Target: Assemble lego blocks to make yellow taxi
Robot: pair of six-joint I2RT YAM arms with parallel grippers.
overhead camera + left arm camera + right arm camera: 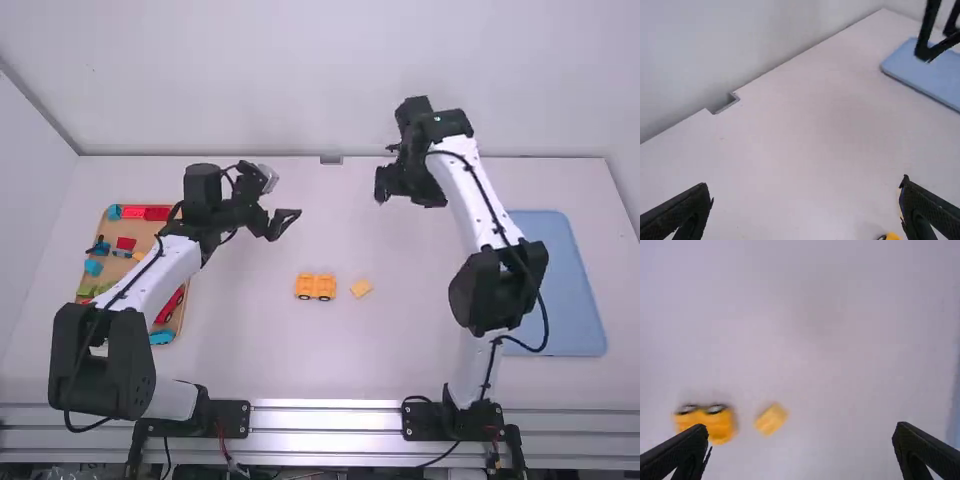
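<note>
A yellow-orange car body with dark wheels (316, 287) sits on the table near the middle, and a small yellow block (361, 288) lies just right of it, not touching. Both show in the right wrist view too, the car body (717, 424) beside the block (771, 419). My left gripper (287, 222) is over the table, farther from the camera than the car body; its fingers stand wide apart in its wrist view, the left gripper (807, 202) holding nothing. My right gripper (410, 196) is above the far part of the table, and the right gripper (800, 440) is open and empty.
At the left, a tan tray (178, 318) of mixed coloured blocks and toy parts lies partly under the left arm. A flat blue tray (570, 290) is on the right, partly behind the right arm. A wall closes off the table's far edge.
</note>
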